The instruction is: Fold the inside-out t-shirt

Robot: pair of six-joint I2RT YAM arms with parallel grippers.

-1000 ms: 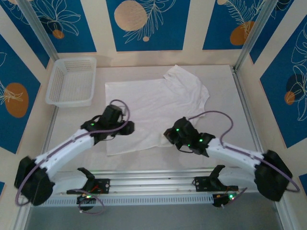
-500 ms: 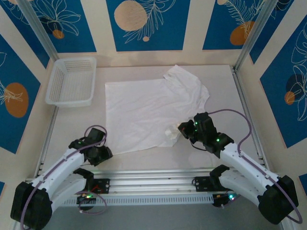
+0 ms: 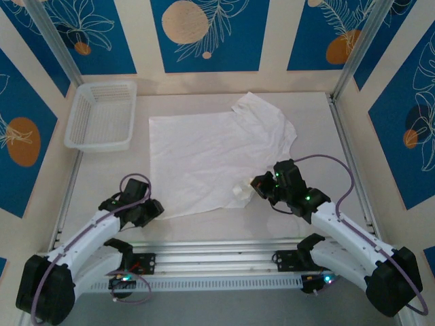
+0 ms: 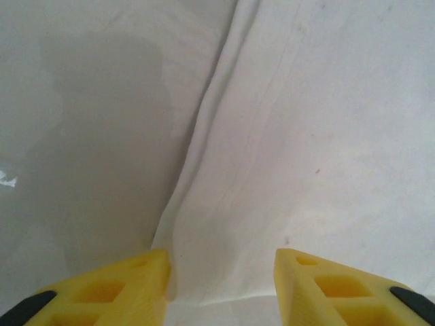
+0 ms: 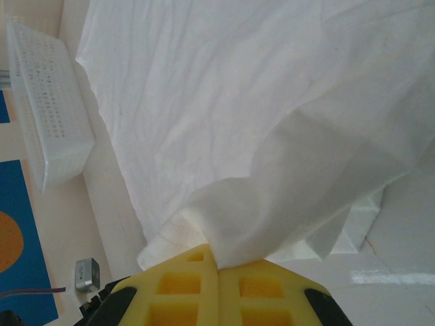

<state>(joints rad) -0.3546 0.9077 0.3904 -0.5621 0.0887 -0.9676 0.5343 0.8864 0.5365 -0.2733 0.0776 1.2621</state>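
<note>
Right gripper (image 3: 255,185): clenched on the near right corner of the t-shirt (image 3: 211,153); in the right wrist view the yellow fingers (image 5: 183,285) meet with a fold of cloth pinched between them and raised off the worktop (image 3: 319,136).
Left gripper (image 3: 153,208): released, jaws apart, low at the shirt's near left corner; the hem runs between its fingers (image 4: 129,288) in the left wrist view, nothing grasped.
Count: two arms, two grippers, one t-shirt, one basket (image 3: 102,115).
T-shirt: white, wrinkly, spread mid-worktop, a sleeve jutting at the far right.
Basket: white plastic mesh, in the far left corner, apart from the shirt.
Worktop: pale, smooth, slightly glossy, with a metal rail (image 3: 217,258) along the near edge.
Room: cream walls with blue panels (image 3: 204,34) bearing white leaf outlines and orange discs.
</note>
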